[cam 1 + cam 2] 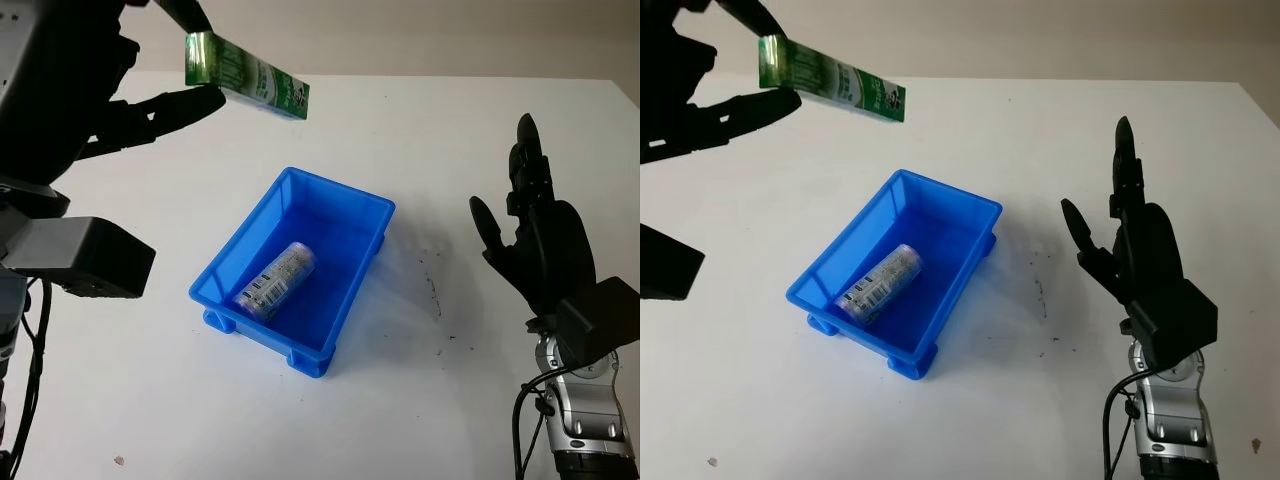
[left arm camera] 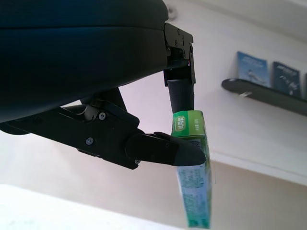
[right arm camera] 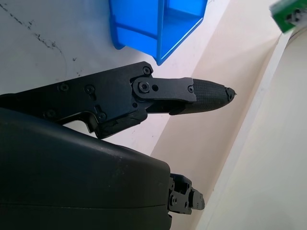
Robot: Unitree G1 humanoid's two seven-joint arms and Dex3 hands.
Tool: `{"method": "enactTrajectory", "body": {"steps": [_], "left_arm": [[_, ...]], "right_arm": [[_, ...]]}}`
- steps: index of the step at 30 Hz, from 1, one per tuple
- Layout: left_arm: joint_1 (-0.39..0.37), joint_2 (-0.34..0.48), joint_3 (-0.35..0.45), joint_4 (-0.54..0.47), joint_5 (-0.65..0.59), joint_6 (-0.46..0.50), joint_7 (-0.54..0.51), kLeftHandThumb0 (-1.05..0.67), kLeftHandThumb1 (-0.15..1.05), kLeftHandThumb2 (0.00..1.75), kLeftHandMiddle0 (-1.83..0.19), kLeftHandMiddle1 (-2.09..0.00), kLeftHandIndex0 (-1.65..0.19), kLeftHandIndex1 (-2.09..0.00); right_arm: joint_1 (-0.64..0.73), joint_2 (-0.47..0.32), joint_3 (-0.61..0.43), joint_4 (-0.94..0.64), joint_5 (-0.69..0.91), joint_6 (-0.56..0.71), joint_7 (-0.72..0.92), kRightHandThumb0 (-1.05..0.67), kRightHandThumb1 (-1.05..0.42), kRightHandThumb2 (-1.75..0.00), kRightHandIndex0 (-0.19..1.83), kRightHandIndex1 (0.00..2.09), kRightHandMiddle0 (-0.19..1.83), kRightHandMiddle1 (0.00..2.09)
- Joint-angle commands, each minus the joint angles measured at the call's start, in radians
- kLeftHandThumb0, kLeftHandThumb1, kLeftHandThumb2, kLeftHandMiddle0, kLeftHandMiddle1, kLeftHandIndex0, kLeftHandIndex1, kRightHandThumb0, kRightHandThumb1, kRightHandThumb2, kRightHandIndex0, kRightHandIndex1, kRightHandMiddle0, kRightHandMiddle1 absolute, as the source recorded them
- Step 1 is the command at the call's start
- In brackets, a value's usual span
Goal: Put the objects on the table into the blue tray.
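I am holding a long green cardboard box (image 1: 248, 78) with printed white patches in the left hand (image 1: 150, 95), whose black fingers (image 2: 163, 149) are pinching one short end of it between them while the rest of the box is slanting out to the right and a little downward. The box is hanging in the air at the far left of the scene, above the white worktop (image 1: 450, 160) and apart from the tray, beyond its far left corner. The rectangular blue plastic tray (image 1: 340, 312) is sitting near the middle of the worktop, turned at an angle so that one corner is pointing toward me. Inside it I am seeing a silvery cylindrical can (image 1: 276, 280) with a printed label lying on its side along the tray floor, close to the near left wall. My right hand (image 1: 530, 225) is standing upright over the near right part of the worktop, released and grasping nothing, well apart from the tray. A few dark scuff marks (image 1: 434, 290) are showing on the worktop between the tray and that hand.
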Motion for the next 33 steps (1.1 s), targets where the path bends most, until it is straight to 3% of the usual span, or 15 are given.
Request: {"method": "enactTrajectory", "body": {"steps": [1, 5, 7, 8, 10, 11, 13, 16, 22, 33], "left_arm": [[0.011, -0.014, -0.002, -0.028, 0.011, 0.007, -0.009, -0.35, 1.05, 0.35, -1.33, -2.09, -0.94, -2.09], [0.036, -0.022, -0.028, -0.046, 0.052, 0.042, -0.057, -0.34, 1.05, 0.34, -1.21, -2.09, -0.77, -2.09], [0.05, 0.005, -0.049, -0.055, 0.11, 0.061, -0.108, -0.5, 1.05, 0.37, -0.38, -2.09, -0.14, -2.06], [0.057, 0.014, -0.055, -0.059, 0.102, 0.077, -0.157, -0.58, 1.05, 0.38, -0.1, -1.71, 0.02, -1.68], [0.072, 0.021, -0.059, -0.053, 0.079, 0.089, -0.225, -0.7, 1.05, 0.43, 0.01, -0.53, 0.1, -0.65], [0.077, 0.021, -0.059, -0.05, 0.071, 0.091, -0.244, -0.73, 1.05, 0.45, 0.05, -0.29, 0.1, -0.4], [0.082, 0.016, -0.057, -0.046, 0.055, 0.091, -0.265, -0.78, 1.05, 0.49, 0.16, -0.06, 0.15, -0.14], [0.08, 0.006, -0.055, -0.037, 0.02, 0.076, -0.279, -0.78, 1.05, 0.51, 0.19, -0.01, 0.19, -0.02], [0.069, 0.003, -0.055, -0.006, -0.026, 0.056, -0.283, -0.77, 1.05, 0.5, 0.19, 0.0, 0.19, 0.0], [0.064, 0.018, -0.055, 0.001, 0.014, 0.065, -0.273, -0.78, 1.05, 0.47, 0.19, 0.0, 0.19, 0.0]], "right_arm": [[0.009, -0.002, -0.005, -0.005, 0.001, -0.01, -0.001, -0.66, -1.05, -0.41, -0.13, 0.06, -0.1, 0.06], [0.013, -0.002, -0.003, -0.013, -0.001, -0.006, -0.002, -0.66, -1.05, -0.41, -0.13, 0.06, -0.1, 0.06], [0.014, -0.003, -0.002, -0.018, -0.008, 0.001, -0.006, -0.66, -1.05, -0.41, -0.13, 0.06, -0.1, 0.06], [0.015, -0.003, -0.002, -0.019, -0.01, 0.002, -0.007, -0.66, -1.05, -0.41, -0.13, 0.06, -0.09, 0.06], [0.016, -0.004, -0.002, -0.016, -0.017, -0.006, -0.01, -0.66, -1.05, -0.41, -0.12, 0.06, -0.09, 0.06], [0.017, -0.005, -0.002, -0.015, -0.021, -0.009, -0.011, -0.66, -1.05, -0.41, -0.12, 0.06, -0.09, 0.06], [0.018, -0.003, -0.003, -0.014, -0.017, -0.009, -0.009, -0.67, -1.05, -0.41, -0.12, 0.06, -0.09, 0.06], [0.019, 0.001, -0.004, -0.014, -0.008, -0.009, -0.005, -0.67, -1.05, -0.39, -0.13, 0.05, -0.09, 0.05], [0.017, 0.008, -0.001, -0.012, -0.007, -0.005, -0.012, -0.68, -1.05, -0.38, -0.13, 0.05, -0.1, 0.05], [0.014, 0.013, 0.001, -0.005, -0.004, -0.013, -0.011, -0.68, -1.05, -0.38, -0.13, 0.05, -0.1, 0.05]]}}
